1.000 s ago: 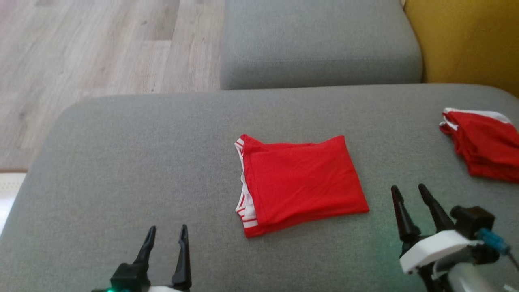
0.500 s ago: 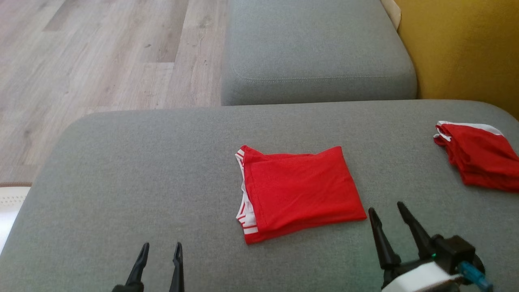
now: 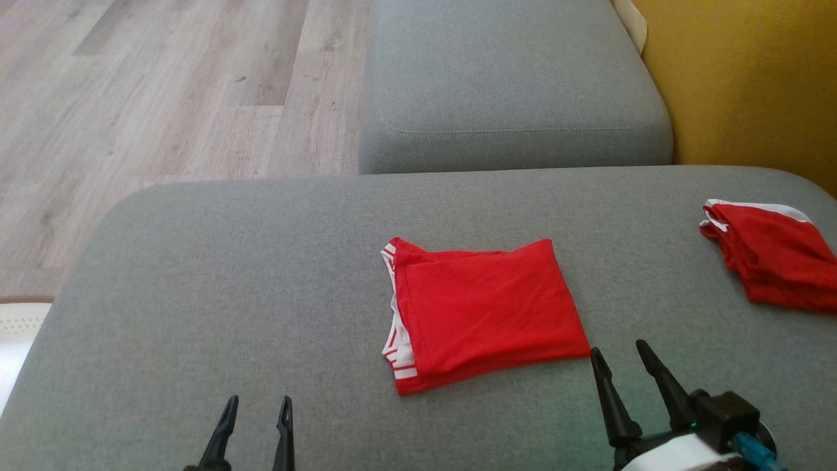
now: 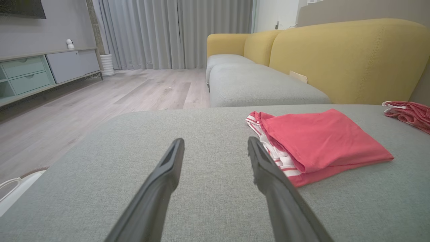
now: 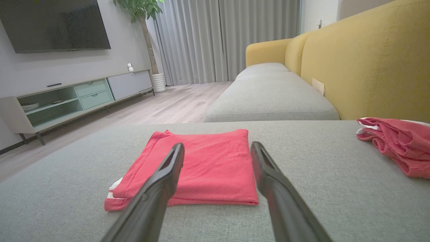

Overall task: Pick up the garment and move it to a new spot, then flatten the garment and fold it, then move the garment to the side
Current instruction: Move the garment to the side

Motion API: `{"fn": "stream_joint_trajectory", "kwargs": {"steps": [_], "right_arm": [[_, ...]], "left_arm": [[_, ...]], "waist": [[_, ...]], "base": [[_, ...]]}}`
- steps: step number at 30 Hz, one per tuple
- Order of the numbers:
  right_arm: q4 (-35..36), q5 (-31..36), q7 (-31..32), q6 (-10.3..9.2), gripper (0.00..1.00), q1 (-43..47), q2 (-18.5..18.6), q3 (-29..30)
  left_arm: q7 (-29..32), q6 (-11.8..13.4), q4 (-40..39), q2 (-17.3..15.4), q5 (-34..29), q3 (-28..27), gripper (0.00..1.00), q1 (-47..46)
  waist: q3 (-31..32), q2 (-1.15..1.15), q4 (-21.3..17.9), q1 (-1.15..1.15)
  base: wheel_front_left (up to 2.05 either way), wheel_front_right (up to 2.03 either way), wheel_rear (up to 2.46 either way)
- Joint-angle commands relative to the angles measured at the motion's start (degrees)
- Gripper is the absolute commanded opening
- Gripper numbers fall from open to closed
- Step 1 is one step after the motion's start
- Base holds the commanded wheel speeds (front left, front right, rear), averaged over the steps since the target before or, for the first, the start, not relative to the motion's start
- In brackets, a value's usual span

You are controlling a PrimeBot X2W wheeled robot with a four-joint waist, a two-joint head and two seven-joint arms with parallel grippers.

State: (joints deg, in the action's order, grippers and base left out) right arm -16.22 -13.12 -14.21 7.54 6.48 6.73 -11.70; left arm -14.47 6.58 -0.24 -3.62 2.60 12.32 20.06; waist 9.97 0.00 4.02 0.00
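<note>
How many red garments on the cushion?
2. The folded garment lies in the middle of the cushion, just ahead of the right hand; the bunched garment sits at its right end, partly cut off in the head view.

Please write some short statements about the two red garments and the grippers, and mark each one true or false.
1. The folded red garment lies flat on the grey cushion. True.
2. The right gripper is shut on this garment. False: it is open and holds nothing.
3. A second red garment lies near the cushion's right edge. True.
4. The left gripper rests on the folded red garment. False: it is open and apart from it, to its left.
</note>
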Motion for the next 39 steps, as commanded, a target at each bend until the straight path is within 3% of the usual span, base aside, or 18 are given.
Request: {"fn": "stream_joint_trajectory", "kwargs": {"steps": [1, 27, 39], "right_arm": [[1.57, -0.21, -0.78, -0.05, 1.00, -1.78, 0.25, -0.75], [0.41, 0.18, -0.79, -0.05, 1.00, -0.78, 0.28, 1.81], [0.15, 0.69, -0.79, -0.05, 1.00, -1.47, 1.92, 1.38]], "left_arm": [[-0.52, 0.15, -1.89, 0.56, -0.50, -1.83, 1.00, -2.26], [-0.52, 0.14, -0.89, 0.65, -1.53, -0.62, 1.00, -2.15], [-0.52, -0.37, -1.63, 0.68, -2.10, 1.16, 1.00, -3.43]], "waist": [[0.02, 0.00, 0.05, 0.00], [1.40, 0.00, 0.18, 0.00], [-3.33, 0.00, 1.77, 0.00]], "base": [[0.00, 0.00, 0.00], [0.00, 0.00, 0.00], [0.00, 0.00, 0.00]]}}
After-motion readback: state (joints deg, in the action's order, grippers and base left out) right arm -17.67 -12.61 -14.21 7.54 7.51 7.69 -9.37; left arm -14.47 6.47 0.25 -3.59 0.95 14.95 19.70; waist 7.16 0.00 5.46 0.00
